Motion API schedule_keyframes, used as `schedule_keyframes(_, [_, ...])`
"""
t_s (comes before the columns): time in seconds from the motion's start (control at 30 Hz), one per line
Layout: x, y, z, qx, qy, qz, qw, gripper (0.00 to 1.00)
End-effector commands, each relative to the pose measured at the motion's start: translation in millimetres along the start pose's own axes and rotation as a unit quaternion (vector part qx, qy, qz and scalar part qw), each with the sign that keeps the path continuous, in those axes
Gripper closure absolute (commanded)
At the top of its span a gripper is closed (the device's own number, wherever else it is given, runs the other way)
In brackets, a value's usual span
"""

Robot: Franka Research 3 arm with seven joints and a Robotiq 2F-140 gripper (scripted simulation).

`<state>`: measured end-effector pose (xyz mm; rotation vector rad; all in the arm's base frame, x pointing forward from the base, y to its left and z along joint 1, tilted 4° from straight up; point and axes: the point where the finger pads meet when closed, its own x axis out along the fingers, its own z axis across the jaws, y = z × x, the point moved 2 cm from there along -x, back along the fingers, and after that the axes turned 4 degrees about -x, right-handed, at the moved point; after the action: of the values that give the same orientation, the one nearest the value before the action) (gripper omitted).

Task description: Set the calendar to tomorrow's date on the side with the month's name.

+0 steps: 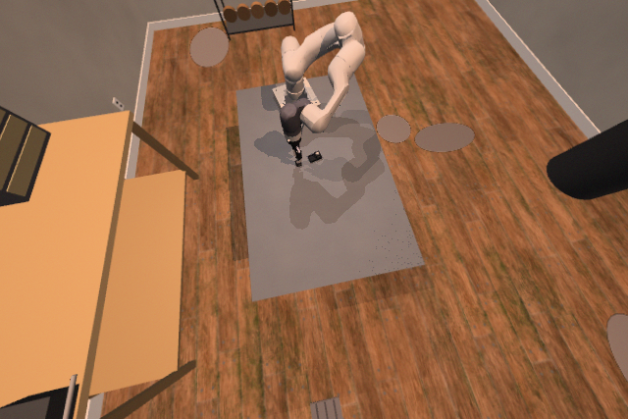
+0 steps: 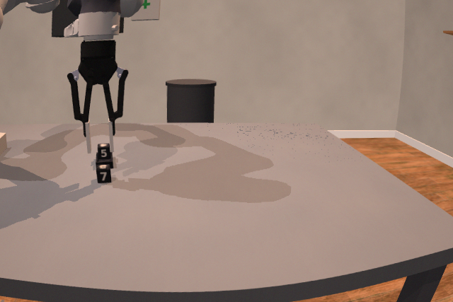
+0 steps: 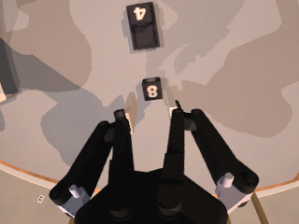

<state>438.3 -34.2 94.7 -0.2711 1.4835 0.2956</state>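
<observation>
Gray surface (image 2: 255,225) is carrying the calendar's parts, with a dark bin (image 2: 190,101) standing behind it and a wooden floor (image 1: 456,252) lying around it. The claw (image 2: 99,146) is hanging fingers-down over the loose cube (image 2: 103,152). Its fingers are standing partly spread and gripping nothing, with their pale tips still above that cube's top, one on either side.

The exterior view is showing side faces only: a 7 on the loose cube and a 5 on the second cube (image 2: 103,176), with a dark low piece lying between them.

The wrist view is showing top faces instead: an 8 on the loose cube (image 3: 151,89), just ahead of the claw (image 3: 151,112), and a 4 on the second cube (image 3: 141,14), which is sitting at the far end of the dark tray (image 3: 148,39).

The top view is resolving only the tray (image 1: 315,156) beside the claw (image 1: 297,161); its digits are too small to read.
</observation>
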Motion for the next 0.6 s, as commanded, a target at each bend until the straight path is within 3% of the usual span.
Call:
schedule_keyframes(0.0, [3.5, -2.8, 1.1, -0.002, -0.003, -0.004, 1.0, 0.71])
schedule_keyframes(0.57, [22.4, -2.7, 1.4, -0.002, -0.003, -0.004, 1.0, 0.71])
